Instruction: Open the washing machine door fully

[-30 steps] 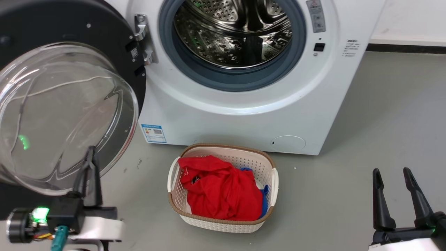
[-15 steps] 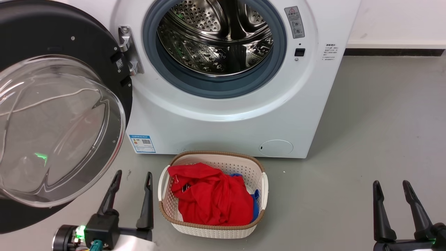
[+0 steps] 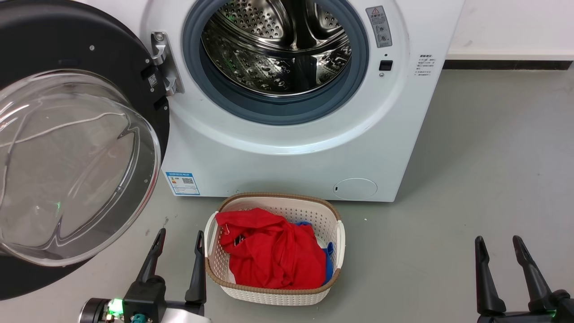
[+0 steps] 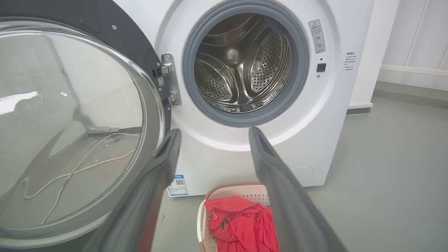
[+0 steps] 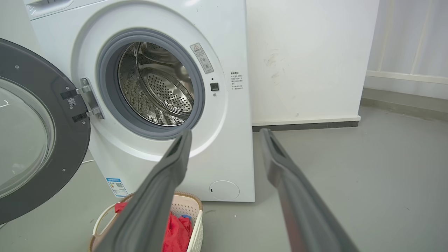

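While the door hangs swung wide off its hinge, up and to the left of the left gripper, the job looks all but done in the head view. The machine gapes open straight ahead. Both grippers sit low, fingers spread with nothing between them, and the right gripper is well apart from everything. Just right of the left one sits a cream lattice basket of rumpled red cloth.

Over to the left wrist view: a glossy black ring and bulging clear glass bowl left of the fingers, a perforated steel drum beyond them inside a grey rubber seal.

Right wrist view: a boxy white front, with a round cap showing between the fingers.

What's left? At most a final nudge outward, I'd judge.
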